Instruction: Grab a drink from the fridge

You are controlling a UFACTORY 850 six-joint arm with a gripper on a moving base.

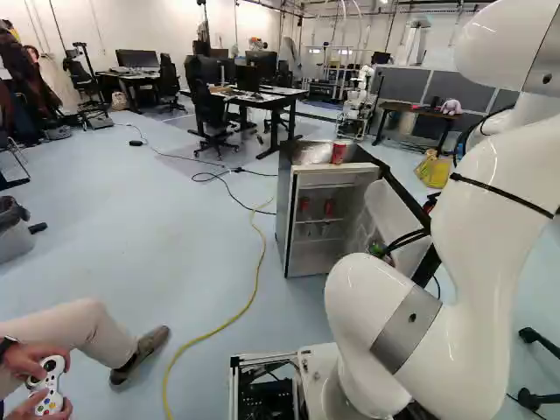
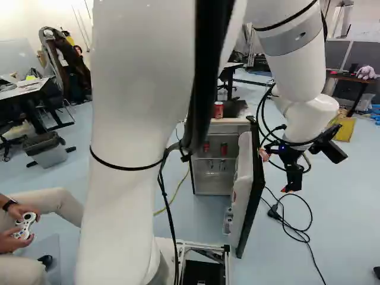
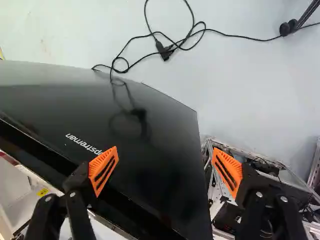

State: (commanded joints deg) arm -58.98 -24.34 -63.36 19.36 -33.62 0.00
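My gripper (image 2: 289, 187) hangs on the outer side of the fridge door (image 2: 248, 187) in the right base view. In the wrist view the gripper (image 3: 165, 169) stands open, its orange pads wide apart with nothing gripped, over the door's glossy black outer face (image 3: 150, 150). The small fridge (image 1: 284, 214) has its door swung open. Two red cans stand side by side on an inner shelf, the one nearer the door (image 2: 224, 149) and the other (image 2: 206, 146). Another red can (image 1: 339, 152) is on the fridge's top.
Black cables (image 2: 291, 228) lie on the floor beyond the door, and a yellow cable (image 1: 255, 289) runs left of the base. Desks (image 1: 262, 96) and another robot (image 1: 357, 109) stand farther back. My base's metal frame (image 3: 235, 150) shows near one finger.
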